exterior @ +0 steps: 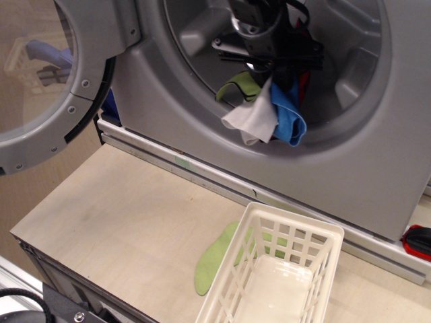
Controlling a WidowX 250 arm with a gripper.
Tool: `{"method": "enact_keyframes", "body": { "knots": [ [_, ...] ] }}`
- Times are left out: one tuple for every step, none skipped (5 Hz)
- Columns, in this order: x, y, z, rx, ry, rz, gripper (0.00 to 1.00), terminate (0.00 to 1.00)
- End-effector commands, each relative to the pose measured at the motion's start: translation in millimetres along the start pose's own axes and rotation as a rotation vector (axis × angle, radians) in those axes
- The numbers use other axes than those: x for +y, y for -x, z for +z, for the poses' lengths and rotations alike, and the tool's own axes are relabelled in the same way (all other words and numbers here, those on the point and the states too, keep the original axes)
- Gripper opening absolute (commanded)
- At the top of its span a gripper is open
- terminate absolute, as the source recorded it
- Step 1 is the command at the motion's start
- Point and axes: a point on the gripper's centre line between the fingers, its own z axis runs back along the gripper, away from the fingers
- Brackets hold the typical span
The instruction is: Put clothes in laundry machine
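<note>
My gripper [275, 66] is inside the round opening of the silver-grey laundry machine [377, 161], shut on a hanging bundle of clothes. The bundle holds a white piece [254, 118], a blue piece [287, 121], a light-green piece edged in black [239, 86] and a sliver of red [303, 84] behind. The clothes hang over the lower part of the ribbed drum [195, 33]. The machine's round door [47, 81] stands open at the left.
A small white slatted basket [276, 279] stands on the wooden counter [121, 215] in front of the machine. A flat green oval piece [212, 259] lies partly under it. A red and black object [417, 241] sits at the right edge.
</note>
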Motion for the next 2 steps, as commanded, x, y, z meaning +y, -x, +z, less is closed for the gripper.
{"method": "enact_keyframes", "body": {
  "knots": [
    [-8.4, -24.8, -14.1, -0.075, -0.015, 0.017, 0.00, 0.00],
    [-6.6, -27.3, -19.4, -0.072, -0.028, 0.033, 0.00, 0.00]
  ]
}}
